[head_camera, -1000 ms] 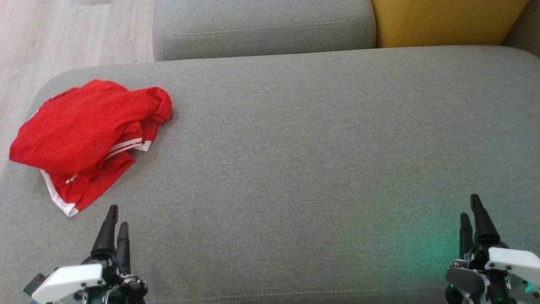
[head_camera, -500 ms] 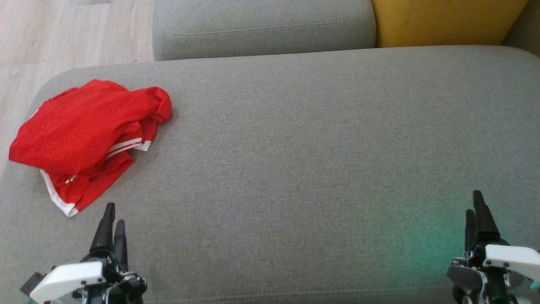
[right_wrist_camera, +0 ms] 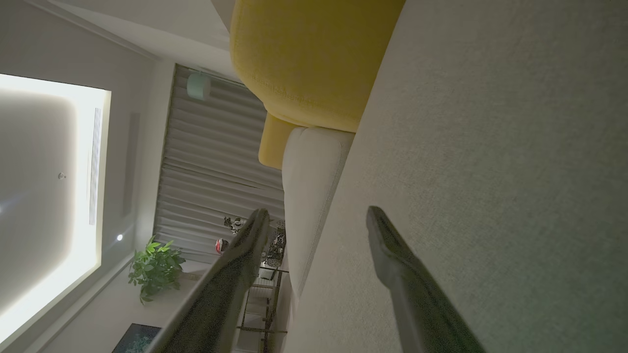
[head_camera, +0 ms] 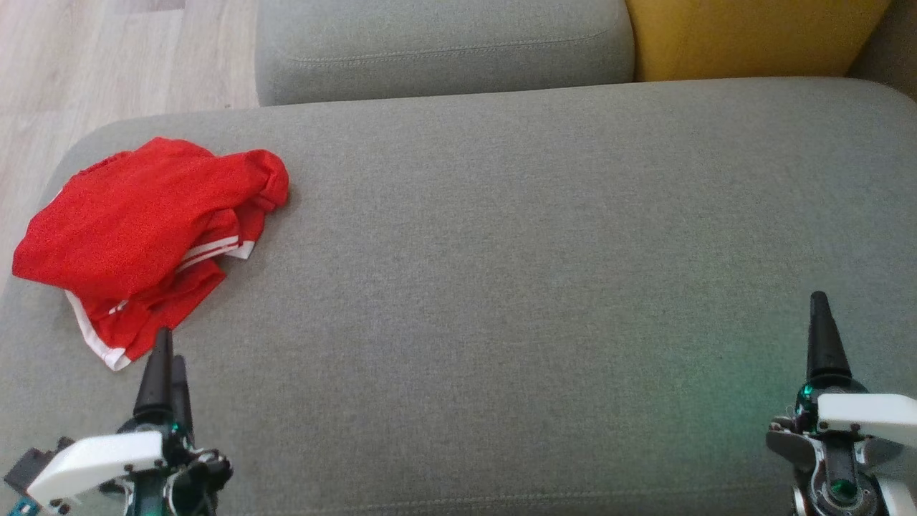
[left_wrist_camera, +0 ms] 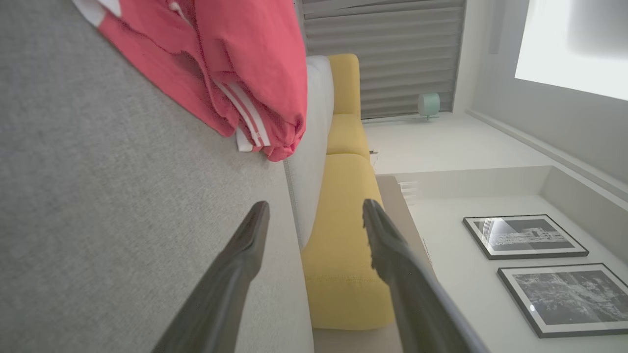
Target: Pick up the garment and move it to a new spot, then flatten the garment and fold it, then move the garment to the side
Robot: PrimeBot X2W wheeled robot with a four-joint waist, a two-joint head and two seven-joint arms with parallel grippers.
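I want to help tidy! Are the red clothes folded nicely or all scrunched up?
Scrunched up. The red garment lies in a lumpy heap on the grey cushion, white-striped edges bunched.

Red garment (head_camera: 136,229) with white stripes, grey sofa cushion (head_camera: 544,287), yellow cushion (head_camera: 745,36), dark claw fingers (head_camera: 824,337).

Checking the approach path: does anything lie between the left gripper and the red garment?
Nothing: in the left wrist view, bare grey cushion runs from the left gripper to the red garment.
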